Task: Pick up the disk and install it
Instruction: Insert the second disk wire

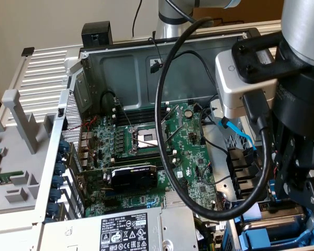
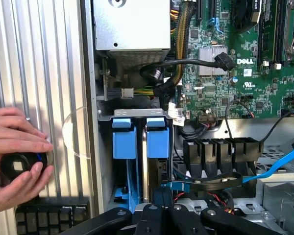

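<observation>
So the gripper is hanging right over the drive bays at the front corner of the open computer case; in the wrist view its black fingers look drawn together, basically shut, and I can't make out anything pinched between them. The disk sits down in the bay with its blue carrier end facing up, right beside a second blue carrier in the next slot; I honestly can't tell which of the two is the one being worked, or whether it's fully seated. Looks to me like the install step is at the pushing-home stage, so the trick is to press straight down the line of the slot, square on the blue carrier, not on the bare metal; any tilt and it'll bind on the rails. There's a blue data cable and a flat black cable lying just beside the bay, so keep the fingers clear of those or they'll get dragged in. Also worth noting a person's hands are on the ribbed side panel holding a small round black thing, close enough that I'd go slow; the motherboard and the power supply are well apart from the action.
</observation>
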Robot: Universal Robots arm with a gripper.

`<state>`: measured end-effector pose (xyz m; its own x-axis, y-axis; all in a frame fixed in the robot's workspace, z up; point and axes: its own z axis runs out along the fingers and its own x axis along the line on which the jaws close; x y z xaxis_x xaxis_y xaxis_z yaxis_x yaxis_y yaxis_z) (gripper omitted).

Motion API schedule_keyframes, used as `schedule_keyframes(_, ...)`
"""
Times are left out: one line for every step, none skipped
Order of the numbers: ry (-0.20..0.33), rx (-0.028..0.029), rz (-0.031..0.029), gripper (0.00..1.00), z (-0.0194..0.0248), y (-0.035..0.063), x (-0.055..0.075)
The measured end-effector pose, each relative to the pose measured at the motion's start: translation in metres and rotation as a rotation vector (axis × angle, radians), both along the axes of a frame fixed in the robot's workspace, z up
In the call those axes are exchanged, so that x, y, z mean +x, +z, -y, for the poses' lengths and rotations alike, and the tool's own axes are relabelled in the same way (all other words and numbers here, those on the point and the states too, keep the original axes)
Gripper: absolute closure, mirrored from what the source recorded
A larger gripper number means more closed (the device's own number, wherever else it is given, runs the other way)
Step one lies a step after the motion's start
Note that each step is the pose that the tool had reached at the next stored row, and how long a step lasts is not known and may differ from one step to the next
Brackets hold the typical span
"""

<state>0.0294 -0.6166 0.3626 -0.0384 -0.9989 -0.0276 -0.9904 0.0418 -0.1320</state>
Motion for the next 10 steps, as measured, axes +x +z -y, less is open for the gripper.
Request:
schedule_keyframes(0.0,0.0001,0.0,0.89,0.0,0.0,-0.0007)
schedule_keyframes(0.0,0.0001,0.0,0.89,0.0,0.0,-0.0016)
schedule_keyframes(0.0,0.0002,0.0,0.89,0.0,-0.0001,-0.0027)
schedule_keyframes(0.0,0.0002,0.0001,0.89,0.0,0.0,-0.0035)
schedule_keyframes(0.0,0.0001,0.0,0.89,0.0,0.0,-0.0037)
schedule_keyframes(0.0,0.0,0.0,0.89,0.0,0.0001,-0.0037)
schedule_keyframes(0.0,0.0,0.0,0.89,0.0,0.0001,-0.0037)
schedule_keyframes(0.0,0.0,0.0,0.89,0.0,0.0001,-0.0038)
schedule_keyframes(0.0,0.0,0.0,0.89,0.0,0.0001,-0.0038)
schedule_keyframes(0.0,0.0,0.0,0.89,0.0,0.0001,-0.0038)
